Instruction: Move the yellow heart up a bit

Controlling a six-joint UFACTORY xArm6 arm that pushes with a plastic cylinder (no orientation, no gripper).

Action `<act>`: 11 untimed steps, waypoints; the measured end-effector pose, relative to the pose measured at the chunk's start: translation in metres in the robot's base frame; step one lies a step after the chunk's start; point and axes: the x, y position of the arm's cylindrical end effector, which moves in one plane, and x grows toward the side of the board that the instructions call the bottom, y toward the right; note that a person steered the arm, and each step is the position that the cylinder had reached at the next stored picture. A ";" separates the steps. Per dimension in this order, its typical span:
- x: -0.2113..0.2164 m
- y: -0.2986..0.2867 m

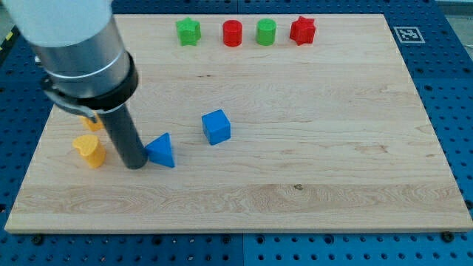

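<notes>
The yellow heart (89, 150) lies near the board's left edge, low in the view. My tip (136, 165) rests on the board just to the heart's right, between it and a blue triangle (161, 151). The tip is close to the triangle's left side and a short gap from the heart. The wide grey arm body above hides most of another yellow block (92, 123), just above the heart; its shape cannot be made out.
A blue cube (216, 126) sits right of the triangle. Along the top edge stand a green star (188, 32), a red cylinder (232, 33), a green cylinder (266, 32) and a red star (302, 30). The wooden board (332, 148) ends close to the heart's left.
</notes>
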 end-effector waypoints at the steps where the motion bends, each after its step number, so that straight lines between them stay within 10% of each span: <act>1: -0.002 0.025; 4: -0.005 0.071; 11: 0.024 -0.071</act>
